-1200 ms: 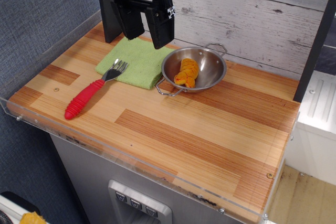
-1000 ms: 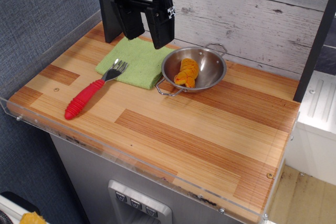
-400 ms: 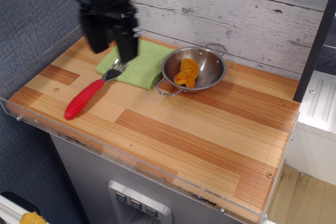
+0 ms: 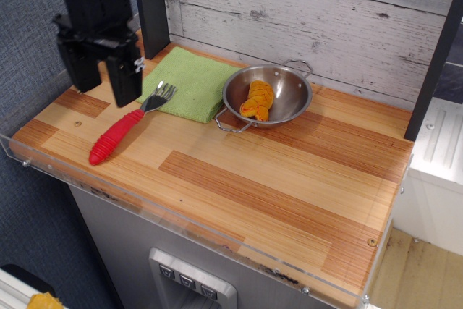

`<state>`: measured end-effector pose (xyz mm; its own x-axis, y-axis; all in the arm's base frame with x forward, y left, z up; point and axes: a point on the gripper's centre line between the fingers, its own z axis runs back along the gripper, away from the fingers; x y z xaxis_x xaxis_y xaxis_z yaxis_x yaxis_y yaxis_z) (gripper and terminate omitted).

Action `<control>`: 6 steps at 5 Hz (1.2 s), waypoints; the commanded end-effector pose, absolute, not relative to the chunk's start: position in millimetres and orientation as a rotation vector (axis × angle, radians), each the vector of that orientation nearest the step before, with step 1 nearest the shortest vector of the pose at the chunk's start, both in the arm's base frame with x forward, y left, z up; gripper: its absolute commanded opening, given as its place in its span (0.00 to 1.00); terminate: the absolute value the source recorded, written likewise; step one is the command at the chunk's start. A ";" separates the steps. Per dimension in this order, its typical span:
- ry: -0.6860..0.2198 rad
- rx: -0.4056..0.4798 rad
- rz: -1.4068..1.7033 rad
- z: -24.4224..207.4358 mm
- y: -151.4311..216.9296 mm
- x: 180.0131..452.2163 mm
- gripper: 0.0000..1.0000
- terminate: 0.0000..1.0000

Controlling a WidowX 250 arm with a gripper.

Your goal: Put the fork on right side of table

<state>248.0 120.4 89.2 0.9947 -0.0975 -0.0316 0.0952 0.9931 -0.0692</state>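
The fork (image 4: 124,125), with a ribbed red handle and a short silver head, lies on the wooden table (image 4: 275,193) at the left. Its head rests on the edge of the green cloth (image 4: 189,81). My black gripper (image 4: 105,85) hangs above the table's left side, just left of and above the fork's handle. Its two fingers (image 4: 124,81) stand apart and hold nothing.
A steel pan (image 4: 269,95) holding an orange-yellow item (image 4: 257,99) sits right of the cloth. A clear acrylic rim (image 4: 181,215) edges the table. A black post (image 4: 150,5) stands at the back left, a plank wall behind.
My gripper has moved from above the cloth's back edge to the left and forward, ending beside the fork's handle. The fork, cloth and pan have not moved.
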 end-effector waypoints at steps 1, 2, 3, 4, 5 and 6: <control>0.026 -0.009 -0.069 70.0 135.4 242.6 1.00 0.00; 0.000 0.003 -0.070 52.3 143.5 243.9 1.00 0.00; -0.007 0.029 -0.089 42.5 144.0 247.3 1.00 0.00; -0.020 0.069 -0.123 36.9 140.6 253.1 1.00 0.00; -0.035 0.079 -0.121 31.1 138.6 257.3 1.00 0.00; -0.037 0.068 -0.125 24.6 134.8 262.4 1.00 0.00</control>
<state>258.7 132.5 12.8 0.9928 -0.1200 0.0019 0.1198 0.9917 0.0465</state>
